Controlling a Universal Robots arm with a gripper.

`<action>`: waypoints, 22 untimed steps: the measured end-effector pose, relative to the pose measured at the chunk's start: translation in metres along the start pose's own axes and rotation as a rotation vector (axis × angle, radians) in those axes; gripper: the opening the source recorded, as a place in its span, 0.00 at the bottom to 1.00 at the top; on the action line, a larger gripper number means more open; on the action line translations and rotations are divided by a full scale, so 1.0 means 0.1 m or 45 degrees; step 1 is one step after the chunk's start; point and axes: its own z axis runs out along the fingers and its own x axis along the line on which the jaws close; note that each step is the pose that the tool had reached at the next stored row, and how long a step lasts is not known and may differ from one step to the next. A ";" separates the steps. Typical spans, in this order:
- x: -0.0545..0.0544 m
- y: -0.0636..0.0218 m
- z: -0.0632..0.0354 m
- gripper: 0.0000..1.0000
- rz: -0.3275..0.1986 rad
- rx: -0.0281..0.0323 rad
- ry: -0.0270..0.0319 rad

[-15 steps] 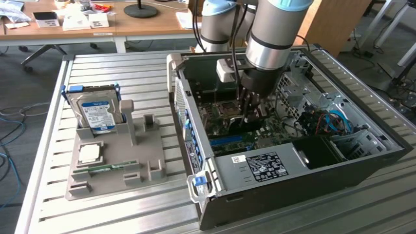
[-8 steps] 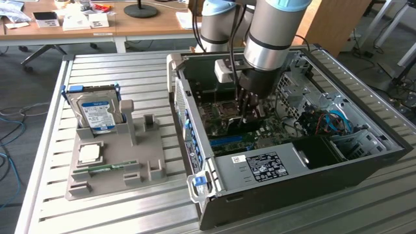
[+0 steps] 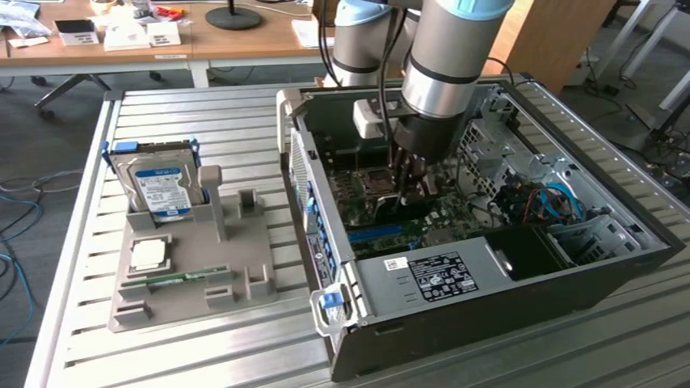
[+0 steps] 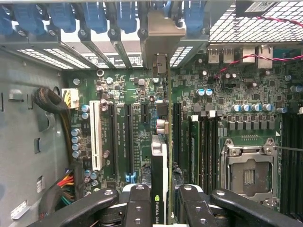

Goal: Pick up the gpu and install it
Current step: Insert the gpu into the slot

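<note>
Your fingers (image 4: 139,203) clamp the gpu (image 4: 159,165) edge-on between them; its long axis runs ahead, parallel to the motherboard slots (image 4: 128,137).

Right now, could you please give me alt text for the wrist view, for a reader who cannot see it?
The pincer grips the gpu, seen edge-on, inside an open computer case, over the green motherboard. The gpu's silver bracket sits by the blue latches; a CPU socket lies to one side.
</note>
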 end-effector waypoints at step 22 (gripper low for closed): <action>0.00 0.024 0.051 0.27 0.000 0.0000 0.0002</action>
